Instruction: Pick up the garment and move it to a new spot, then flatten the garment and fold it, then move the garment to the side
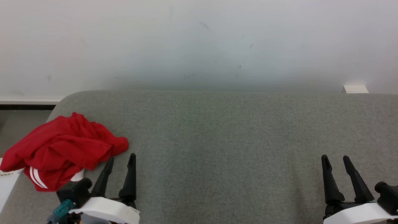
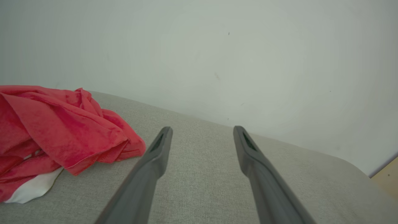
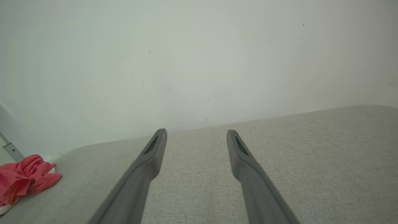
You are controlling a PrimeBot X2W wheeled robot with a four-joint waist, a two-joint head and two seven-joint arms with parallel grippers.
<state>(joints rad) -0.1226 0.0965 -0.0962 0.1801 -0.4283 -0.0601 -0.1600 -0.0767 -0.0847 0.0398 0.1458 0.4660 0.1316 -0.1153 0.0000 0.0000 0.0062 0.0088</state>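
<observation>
the garment [image 1: 62, 149], a red piece with white stripes and a white panel near its lower edge, lies crumpled in a loose heap at about 8 o'clock in the head view. it sits on the left end of the grey padded surface [image 1: 217, 140], close to the rounded corner, and its 7 o'clock edge hangs over a white object [image 1: 6, 183] that i cannot identify. no part of it is spread or folded; sleeves and hem cannot be told apart in the bundle.

the left gripper [image 1: 121, 157] is at the garment's 4 o'clock, just beside the cloth, fingers pointing to 12 with its inner finger close to the red edge but apparently not touching it. its jaws stand wide apart with nothing between them, which the left wrist view confirms: bare grey fabric between the two fingers, the heap off at 9 o'clock. the right gripper [image 1: 335, 157] is well apart, at 4 o'clock in the head view, likewise spread and empty over bare surface.

beyond the surface at 12 o'clock is a plain pale wall [image 1: 199, 40].

judging from this, the task has not begun: the pick-up, the move to a new spot, the flattening, the fold and the final shift aside are all left.
</observation>
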